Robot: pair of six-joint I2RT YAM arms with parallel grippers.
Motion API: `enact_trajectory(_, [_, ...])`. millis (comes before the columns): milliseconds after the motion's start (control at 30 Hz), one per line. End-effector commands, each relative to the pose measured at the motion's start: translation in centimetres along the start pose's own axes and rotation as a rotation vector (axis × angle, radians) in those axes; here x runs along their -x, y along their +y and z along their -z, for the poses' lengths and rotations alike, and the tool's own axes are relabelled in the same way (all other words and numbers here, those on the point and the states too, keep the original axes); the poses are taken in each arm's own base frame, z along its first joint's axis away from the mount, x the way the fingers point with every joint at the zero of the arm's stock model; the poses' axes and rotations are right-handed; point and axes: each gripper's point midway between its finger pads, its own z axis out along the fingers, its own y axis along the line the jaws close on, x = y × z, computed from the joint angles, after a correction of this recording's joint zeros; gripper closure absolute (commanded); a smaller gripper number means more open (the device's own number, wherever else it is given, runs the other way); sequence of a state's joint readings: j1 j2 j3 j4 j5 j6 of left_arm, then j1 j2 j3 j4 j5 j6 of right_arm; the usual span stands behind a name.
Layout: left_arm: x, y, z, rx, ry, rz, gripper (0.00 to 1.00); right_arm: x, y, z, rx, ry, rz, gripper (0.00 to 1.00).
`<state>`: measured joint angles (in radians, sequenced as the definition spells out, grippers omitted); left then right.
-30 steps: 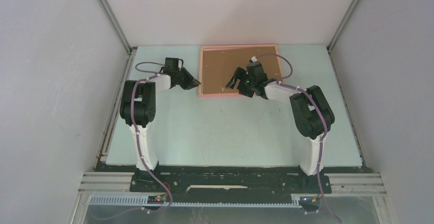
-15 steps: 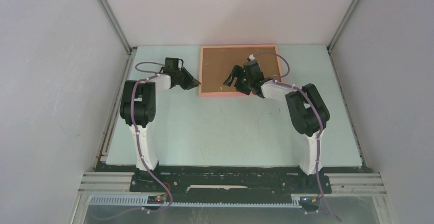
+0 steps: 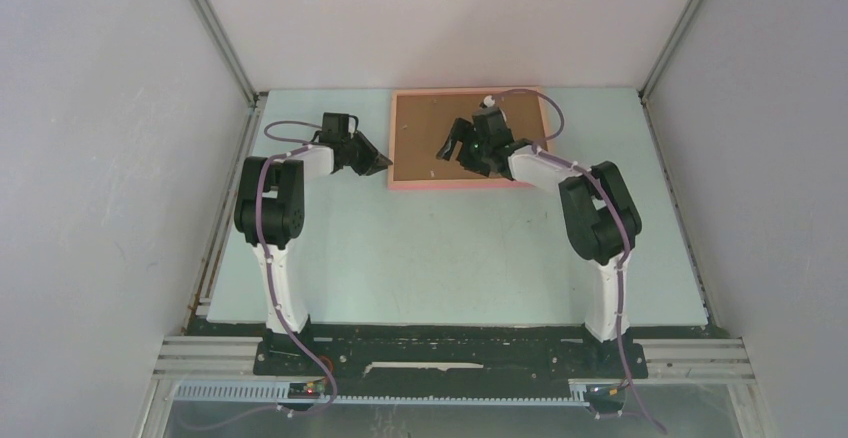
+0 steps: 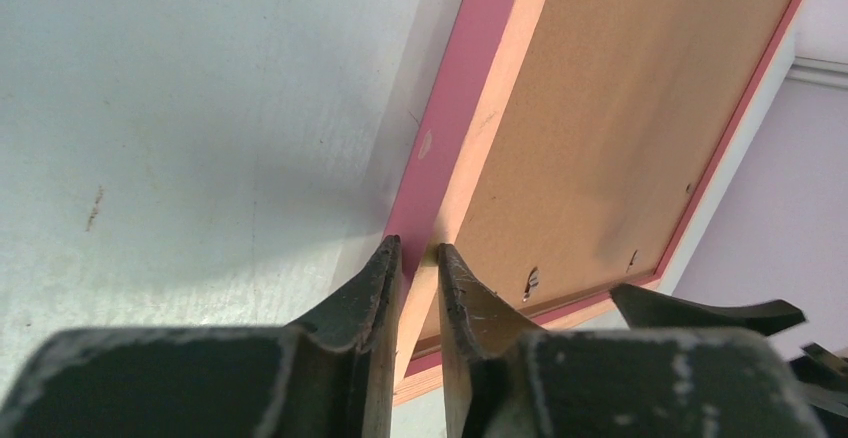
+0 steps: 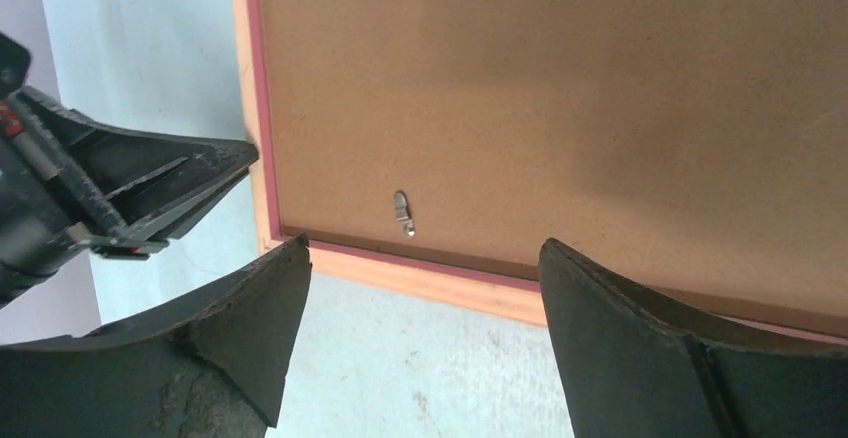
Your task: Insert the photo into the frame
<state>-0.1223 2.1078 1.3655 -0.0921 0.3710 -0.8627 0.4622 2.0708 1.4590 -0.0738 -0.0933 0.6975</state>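
The right gripper (image 3: 458, 150), jaws wide open, has moved farther over the brown backing board (image 3: 425, 123) of the frame (image 3: 465, 185), which lies unmoved at the far middle of the surface (image 3: 440, 258). We see the left gripper (image 3: 384, 165) stay at its near left corner, jaws closed.

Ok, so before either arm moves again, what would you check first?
1. Thin salmon-pink rectangular frame lying flat, back up: ok.
2. Plain brown backing board lifted out of the frame: not ok, it sits inside.
3. Small metal clip turned clear of the board: cannot tell.
4. Right gripper open above the board: ok.
5. Left gripper shut at the frame's left rim: ok; whether it pinches the rim, cannot tell.
6. Paper photo print in sight: not ok, no view shows it.
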Motion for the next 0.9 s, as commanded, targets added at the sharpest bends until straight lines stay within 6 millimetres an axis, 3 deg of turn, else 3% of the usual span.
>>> enact_trajectory(0, [0.5,0.3,0.9,0.025,-0.043,-0.056,0.75,7.8,3.6,5.0,0.069,-0.191,0.063,0.08])
enact_trajectory(133, [0.7,-0.4,1.7,0.017,-0.088,-0.101,0.63,13.1,-0.8,5.8,0.013,-0.242,-0.029,0.08])
enact_trajectory(200, [0.9,-0.6,1.8,0.024,-0.104,-0.118,0.56,15.1,-4.7,6.3,-0.034,-0.251,-0.068,0.08])
enact_trajectory(300, [1.0,-0.7,1.7,0.025,-0.109,-0.124,0.47,15.9,-10.9,7.0,-0.147,-0.237,-0.09,0.07])
enact_trajectory(400, [1.0,-0.7,1.7,0.029,-0.112,-0.124,0.41,15.4,-17.0,7.7,-0.289,-0.145,-0.135,0.08])
enact_trajectory(500, [1.0,-0.8,1.6,0.031,-0.117,-0.128,0.36,14.5,-21.2,7.9,-0.339,-0.07,-0.163,0.08])
enact_trajectory(600, [1.0,-1.0,1.4,0.033,-0.121,-0.141,0.34,12.6,-23.0,6.9,-0.331,0.03,-0.178,0.1])
enact_trajectory(733, [0.9,-1.0,1.2,0.049,-0.12,-0.152,0.34,11.6,-22.2,6.2,-0.261,0.086,-0.155,0.15])
enact_trajectory(867, [0.9,-1.0,1.1,0.054,-0.117,-0.152,0.35,11.1,-22.4,6.3,-0.317,0.112,-0.102,0.19])
